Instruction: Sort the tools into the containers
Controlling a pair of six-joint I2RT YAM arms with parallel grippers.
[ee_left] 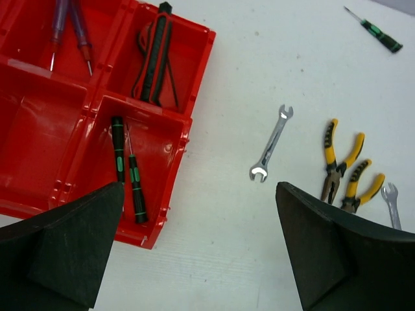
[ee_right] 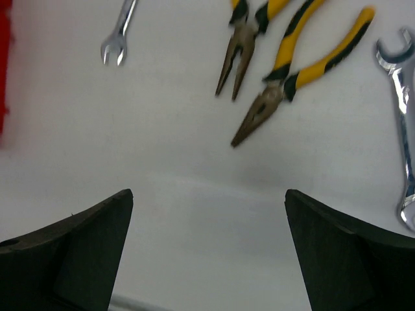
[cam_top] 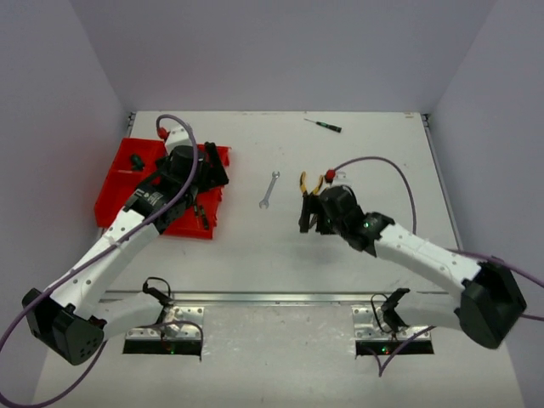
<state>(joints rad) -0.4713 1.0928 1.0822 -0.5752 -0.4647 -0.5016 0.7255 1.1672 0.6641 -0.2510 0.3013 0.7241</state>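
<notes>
The red tray sits at the table's left; in the left wrist view its compartments hold two green-black screwdrivers, a red-black utility knife and purple-handled screwdrivers. My left gripper hangs open and empty over the tray's right edge. A silver wrench lies mid-table. Two yellow-handled pliers and a second wrench lie just ahead of my right gripper, which is open and empty above bare table. A green screwdriver lies at the back.
A metal rail runs along the near edge between the arm bases. Purple cables loop over both arms. Grey walls close in the table on the left, back and right.
</notes>
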